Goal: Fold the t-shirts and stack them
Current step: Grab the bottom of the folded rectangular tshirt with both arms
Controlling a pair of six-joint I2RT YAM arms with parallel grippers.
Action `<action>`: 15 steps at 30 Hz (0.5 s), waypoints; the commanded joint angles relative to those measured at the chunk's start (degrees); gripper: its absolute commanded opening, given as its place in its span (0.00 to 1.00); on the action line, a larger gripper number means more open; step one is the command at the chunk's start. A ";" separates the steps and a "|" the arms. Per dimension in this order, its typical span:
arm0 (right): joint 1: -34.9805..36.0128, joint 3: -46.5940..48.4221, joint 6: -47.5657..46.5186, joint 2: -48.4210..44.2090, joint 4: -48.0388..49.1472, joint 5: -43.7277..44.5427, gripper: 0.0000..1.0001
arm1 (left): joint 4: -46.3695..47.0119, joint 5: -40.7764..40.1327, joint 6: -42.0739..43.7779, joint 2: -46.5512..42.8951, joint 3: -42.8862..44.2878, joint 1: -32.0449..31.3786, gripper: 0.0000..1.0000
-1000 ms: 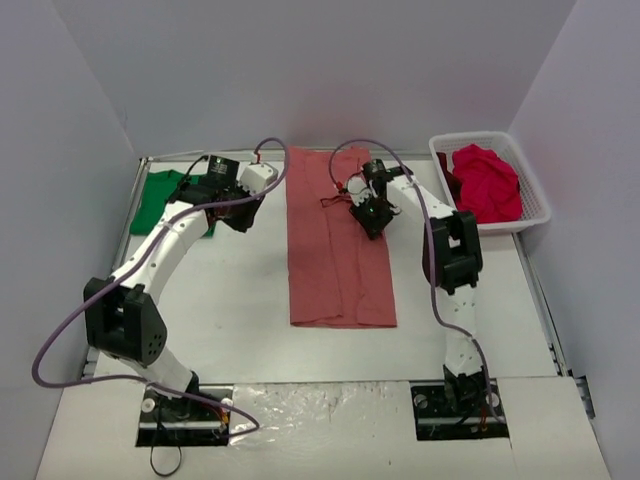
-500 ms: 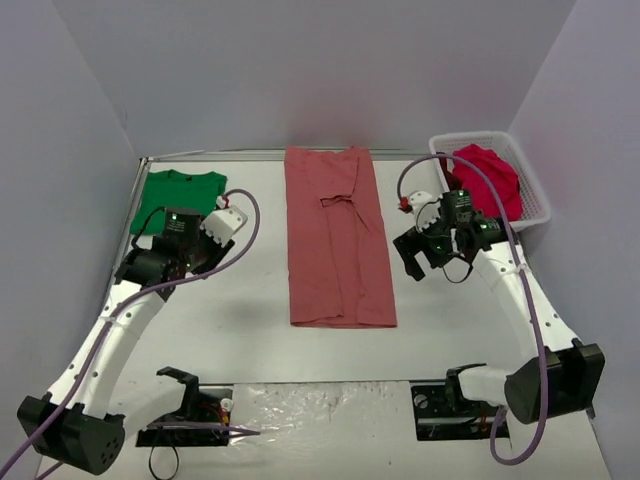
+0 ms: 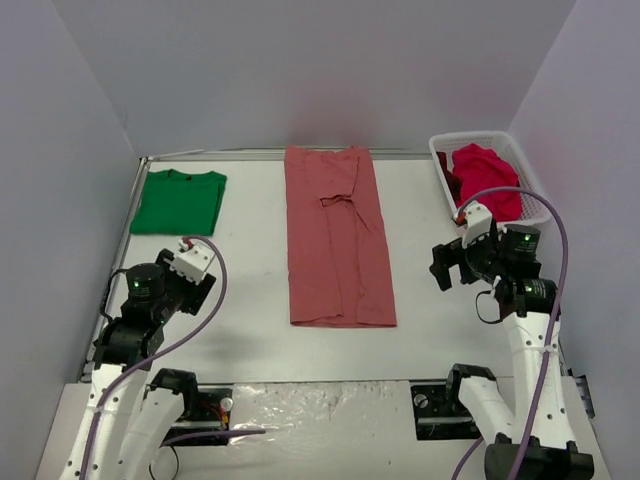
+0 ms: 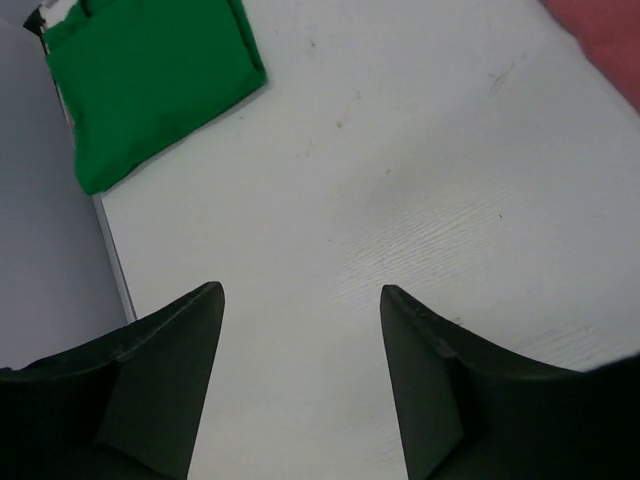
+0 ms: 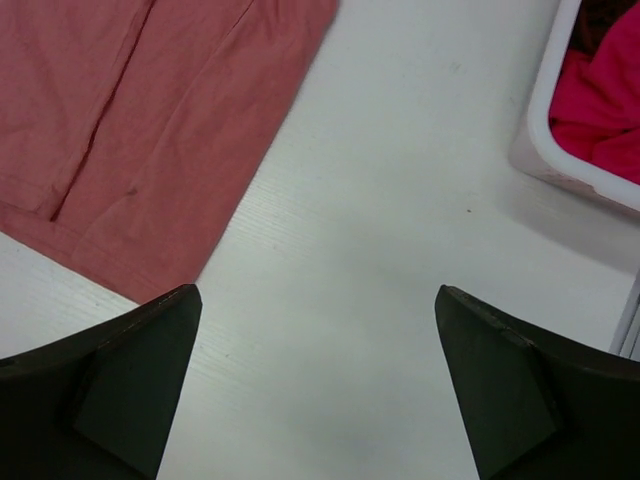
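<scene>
A salmon-pink t-shirt (image 3: pixel 335 240) lies flat in the middle of the table, folded into a long strip; its edge shows in the right wrist view (image 5: pixel 150 130) and its corner in the left wrist view (image 4: pixel 612 38). A folded green t-shirt (image 3: pixel 178 200) (image 4: pixel 150 80) rests at the back left. Crimson t-shirts (image 3: pixel 485 182) (image 5: pixel 600 100) are bunched in the basket. My left gripper (image 3: pixel 198 288) (image 4: pixel 300 295) hovers open over bare table, left of the pink shirt. My right gripper (image 3: pixel 446 265) (image 5: pixel 315 290) stands wide open over bare table, between the pink shirt and the basket. Neither holds anything.
A white lattice basket (image 3: pixel 535 190) (image 5: pixel 560 160) sits at the back right corner. Grey walls close in the table on the left, back and right. The table's left edge rail (image 4: pixel 112 265) runs close beside my left gripper.
Both arms have drawn back from the pink shirt's far half toward the near side of the table, left arm to the left, right arm to the right. Both grippers have opened wider.
</scene>
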 commanded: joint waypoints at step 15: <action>-3.25 0.72 -3.46 2.97 0.91 -4.19 1.00 | 2.11 2.49 1.40 1.49 -1.88 4.69 0.66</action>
